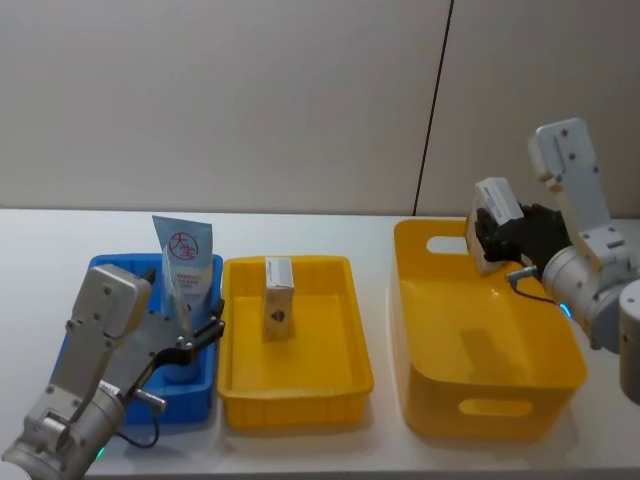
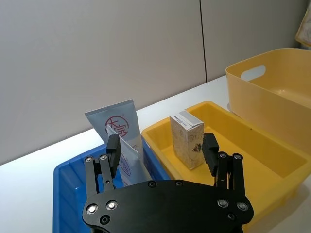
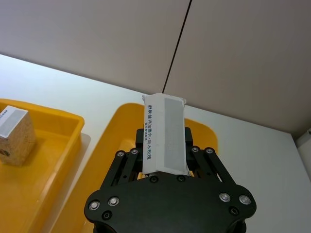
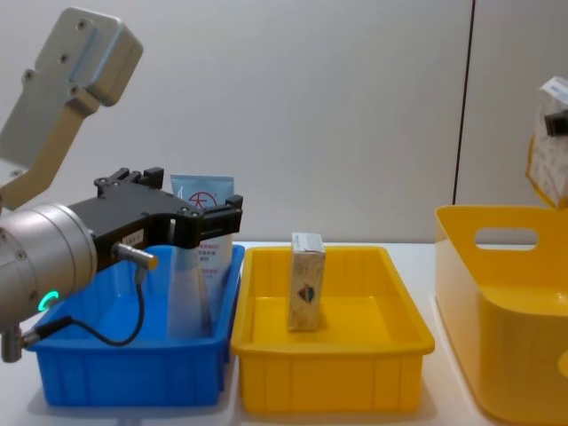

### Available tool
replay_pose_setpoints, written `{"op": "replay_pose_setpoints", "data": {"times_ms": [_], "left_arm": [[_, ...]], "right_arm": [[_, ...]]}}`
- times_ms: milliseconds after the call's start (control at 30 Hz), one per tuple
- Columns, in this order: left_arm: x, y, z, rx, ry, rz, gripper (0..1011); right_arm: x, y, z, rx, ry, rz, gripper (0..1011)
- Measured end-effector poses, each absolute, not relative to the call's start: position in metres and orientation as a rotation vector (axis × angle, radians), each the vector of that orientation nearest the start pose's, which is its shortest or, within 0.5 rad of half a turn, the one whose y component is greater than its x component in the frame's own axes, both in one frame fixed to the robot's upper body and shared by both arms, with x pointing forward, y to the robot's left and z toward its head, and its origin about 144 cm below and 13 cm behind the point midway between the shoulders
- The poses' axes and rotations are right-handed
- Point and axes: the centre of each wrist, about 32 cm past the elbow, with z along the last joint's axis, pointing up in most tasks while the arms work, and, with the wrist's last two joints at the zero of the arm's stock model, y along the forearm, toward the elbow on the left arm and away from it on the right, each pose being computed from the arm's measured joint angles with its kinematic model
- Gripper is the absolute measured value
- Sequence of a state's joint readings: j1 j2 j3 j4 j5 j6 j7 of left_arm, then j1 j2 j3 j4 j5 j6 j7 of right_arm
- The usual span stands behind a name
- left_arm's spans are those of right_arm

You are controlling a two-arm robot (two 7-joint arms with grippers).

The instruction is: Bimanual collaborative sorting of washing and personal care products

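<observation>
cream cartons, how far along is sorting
Done: one cream carton in the yellow tray; pale blue tube and soft pack in the blue tray. In hand: right gripper holds the second carton over the yellow basket. Left: setting it down; left gripper open over the blue tray.

Two cartons (image 1: 279,300) (image 1: 497,205), one tube (image 1: 185,255), one soft pack (image 4: 188,302), two trays (image 4: 124,382) (image 4: 328,390) (blue, yellow), one basket (image 1: 430,400).

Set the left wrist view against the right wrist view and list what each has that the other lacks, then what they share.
Left wrist view adds: the open left gripper at the blue tray, which holds the pale blue tube and the soft pack. Right wrist view adds: the right gripper shut on the held cream carton, its grey printed face toward the camera. Both share: the other cream carton upright in the yellow tray, and the yellow basket.
</observation>
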State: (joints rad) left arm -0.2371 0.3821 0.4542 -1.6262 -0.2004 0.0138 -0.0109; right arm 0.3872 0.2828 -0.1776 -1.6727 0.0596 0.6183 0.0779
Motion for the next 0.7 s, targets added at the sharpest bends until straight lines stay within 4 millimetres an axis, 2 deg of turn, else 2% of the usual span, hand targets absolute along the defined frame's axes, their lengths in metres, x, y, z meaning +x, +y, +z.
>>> {"op": "replay_pose_setpoints", "data": {"times_ms": [333, 700], "left_arm": [[0.492, 0.198, 1.204, 0.061, -0.268, 1.124, 1001], [0.492, 0.198, 1.204, 0.061, -0.268, 1.124, 1001]], "right_arm": [[0.547, -0.249, 1.299, -0.354, -0.059, -1.423, 368], [0.553, -0.25, 1.296, -0.361, -0.056, -1.434, 368]]}}
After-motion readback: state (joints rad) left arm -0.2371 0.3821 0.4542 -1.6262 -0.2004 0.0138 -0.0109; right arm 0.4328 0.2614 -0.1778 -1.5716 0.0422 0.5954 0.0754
